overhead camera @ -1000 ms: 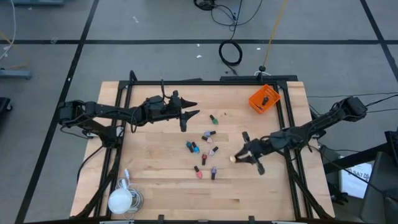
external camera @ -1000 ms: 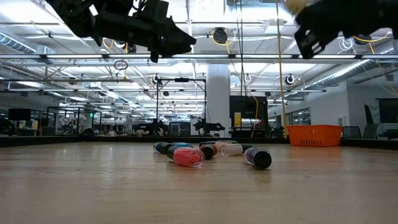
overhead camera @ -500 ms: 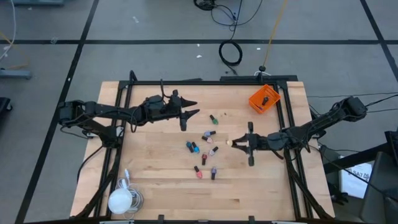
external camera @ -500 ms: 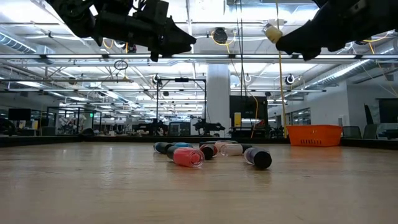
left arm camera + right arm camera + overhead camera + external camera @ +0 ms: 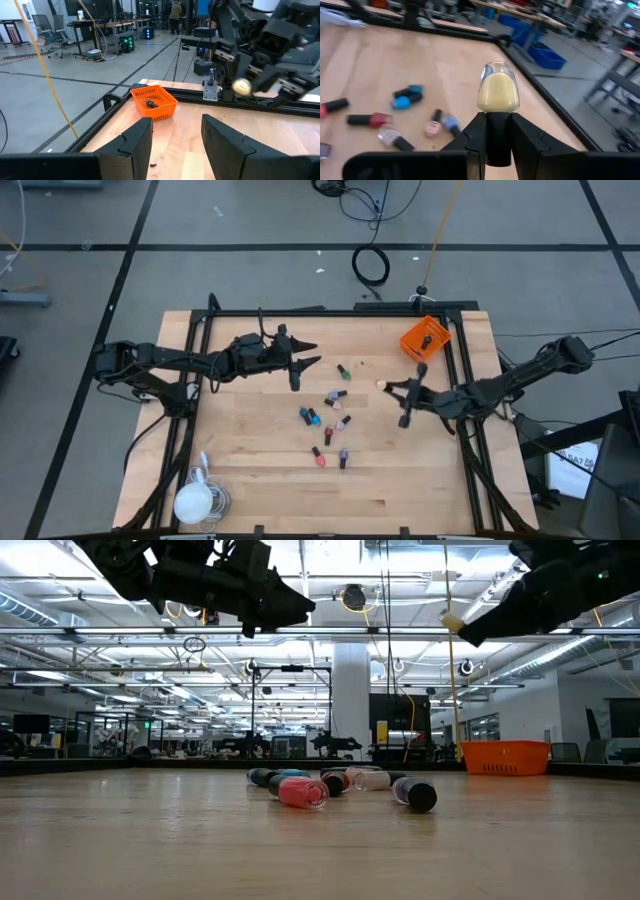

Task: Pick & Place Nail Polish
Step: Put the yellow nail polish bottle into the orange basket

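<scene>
My right gripper (image 5: pixel 392 388) is shut on a pale yellow nail polish bottle (image 5: pixel 497 90), high above the table right of the middle; the bottle also shows in the low view (image 5: pixel 452 622). Several more nail polish bottles (image 5: pixel 328 423) with dark caps, in teal, pink, red and purple, lie on their sides on the wood at the middle. My left gripper (image 5: pixel 305 362) is open and empty, held above the table at the far left of the bottles. The orange bin (image 5: pixel 424 338) stands at the far right corner. My right gripper pinches the yellow bottle's dark cap (image 5: pixel 497 134) between its two fingers. The fingers point toward the table's left, slanting a little down. The glass body sticks out beyond the fingertips, and the bottle is lifted clear of the table.
The orange bin (image 5: pixel 154 101) holds a dark small thing. A white round object with a coiled cable (image 5: pixel 195 500) lies at the near left corner. A black frame (image 5: pixel 330 310) runs round the table's edges. Bare wood lies near the front edge.
My right gripper has carried the yellow bottle from near the bottle cluster toward the table's far edge and the orange bin, staying shut on it and turning as it went. The bottle stays clear of the table.
</scene>
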Controlling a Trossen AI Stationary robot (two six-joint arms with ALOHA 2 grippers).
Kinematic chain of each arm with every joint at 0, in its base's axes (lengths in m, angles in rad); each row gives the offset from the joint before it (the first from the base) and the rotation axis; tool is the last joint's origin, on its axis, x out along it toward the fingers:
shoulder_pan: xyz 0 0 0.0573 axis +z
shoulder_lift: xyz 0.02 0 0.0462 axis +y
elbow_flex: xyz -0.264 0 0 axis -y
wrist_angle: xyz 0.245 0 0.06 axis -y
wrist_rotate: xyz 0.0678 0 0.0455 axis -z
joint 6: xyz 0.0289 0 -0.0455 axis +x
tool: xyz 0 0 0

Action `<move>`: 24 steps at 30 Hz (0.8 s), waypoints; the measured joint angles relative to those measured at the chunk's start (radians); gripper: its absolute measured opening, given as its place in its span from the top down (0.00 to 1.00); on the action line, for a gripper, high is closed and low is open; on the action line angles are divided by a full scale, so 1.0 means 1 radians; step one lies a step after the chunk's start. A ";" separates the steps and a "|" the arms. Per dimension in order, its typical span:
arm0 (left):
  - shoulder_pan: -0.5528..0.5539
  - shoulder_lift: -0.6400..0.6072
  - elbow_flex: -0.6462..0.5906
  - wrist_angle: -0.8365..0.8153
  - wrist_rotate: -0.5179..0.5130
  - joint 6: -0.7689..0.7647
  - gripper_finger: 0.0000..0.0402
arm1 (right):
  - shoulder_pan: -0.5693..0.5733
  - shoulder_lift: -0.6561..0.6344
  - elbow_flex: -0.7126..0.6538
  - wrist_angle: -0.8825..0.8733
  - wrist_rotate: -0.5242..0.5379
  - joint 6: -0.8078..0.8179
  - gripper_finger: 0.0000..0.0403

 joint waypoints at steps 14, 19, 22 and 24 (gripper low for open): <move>0.000 0.000 0.000 -0.011 0.000 0.036 0.59 | -0.029 -0.312 -0.046 -0.140 0.098 -0.039 0.88; 0.000 0.000 0.000 -0.013 0.000 0.043 0.59 | -0.065 -0.428 -0.136 -0.132 0.097 -0.002 0.88; 0.000 0.000 0.000 -0.026 0.000 0.043 0.59 | -0.083 -0.498 -0.175 -0.120 0.096 -0.008 0.88; 0.000 0.000 0.000 -0.031 0.000 0.042 0.59 | -0.099 -0.541 -0.199 -0.121 0.094 -0.011 0.88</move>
